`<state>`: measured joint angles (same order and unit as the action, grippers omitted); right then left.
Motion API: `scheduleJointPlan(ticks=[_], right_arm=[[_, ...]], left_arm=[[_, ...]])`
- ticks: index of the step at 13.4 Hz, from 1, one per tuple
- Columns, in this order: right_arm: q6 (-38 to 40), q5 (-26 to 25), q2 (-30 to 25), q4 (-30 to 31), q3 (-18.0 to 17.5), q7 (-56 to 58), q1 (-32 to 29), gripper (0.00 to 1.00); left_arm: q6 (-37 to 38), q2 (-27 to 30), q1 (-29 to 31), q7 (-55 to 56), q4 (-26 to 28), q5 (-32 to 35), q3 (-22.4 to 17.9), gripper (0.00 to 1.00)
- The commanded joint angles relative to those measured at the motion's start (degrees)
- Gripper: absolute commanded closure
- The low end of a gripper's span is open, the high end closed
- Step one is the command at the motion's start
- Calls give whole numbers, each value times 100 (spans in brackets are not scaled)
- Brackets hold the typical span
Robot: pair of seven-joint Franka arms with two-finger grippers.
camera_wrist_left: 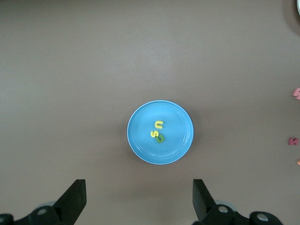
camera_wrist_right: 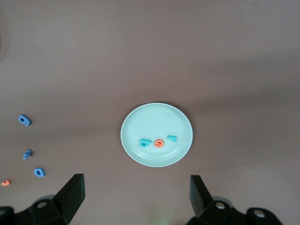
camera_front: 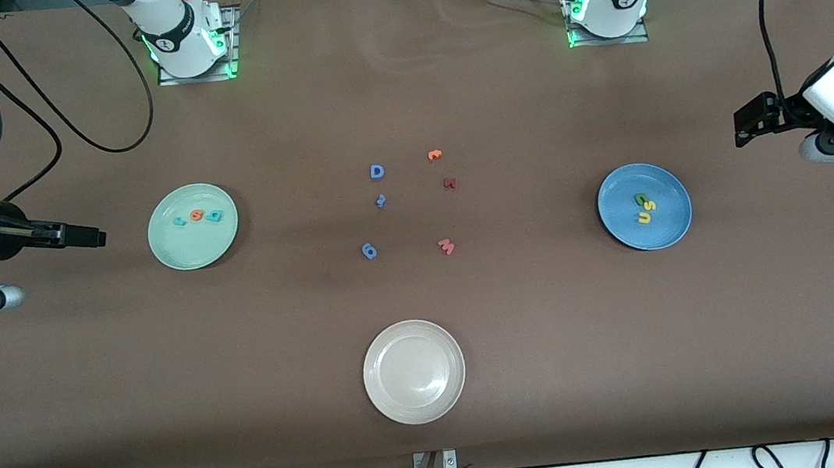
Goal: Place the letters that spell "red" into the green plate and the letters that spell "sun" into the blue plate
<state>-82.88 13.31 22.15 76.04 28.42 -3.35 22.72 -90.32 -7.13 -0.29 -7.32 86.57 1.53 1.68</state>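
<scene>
The green plate holds the teal "r", the orange "e" and the teal "d". In the blue plate lie the green "n", the yellow "s" and the yellow "u". My right gripper hangs open and empty over the table between the green plate and the right arm's end. My left gripper hangs open and empty between the blue plate and the left arm's end.
Loose letters lie mid-table between the plates: a blue "D", an orange one, a dark red one, two small blue ones and a pink "w". A whitish plate sits nearer the front camera.
</scene>
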Motion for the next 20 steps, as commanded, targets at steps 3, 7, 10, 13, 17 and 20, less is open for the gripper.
scheduleJointPlan(ticks=[3,7,10,13,17,20], right_arm=[[140,-1030,-158,-318,-2669,63,-2118,1],[-244,-1595,-465,155,-3835,54,-2913,1],[-457,-1577,-519,298,-3835,98,-2913,1],[-422,-1577,-519,289,-3835,72,-2904,1],[-431,-1569,-519,280,-3800,89,-2922,1],[-439,-1577,-519,271,-3800,72,-2922,1]], left_arm=[[225,221,231,-138,-35,14,87,0],[314,291,232,-103,-43,-152,78,0],[296,353,258,-86,27,-170,87,0],[313,327,372,-121,18,-170,87,0],[401,309,372,-191,27,-170,87,0],[393,300,381,-191,18,-170,87,0]])
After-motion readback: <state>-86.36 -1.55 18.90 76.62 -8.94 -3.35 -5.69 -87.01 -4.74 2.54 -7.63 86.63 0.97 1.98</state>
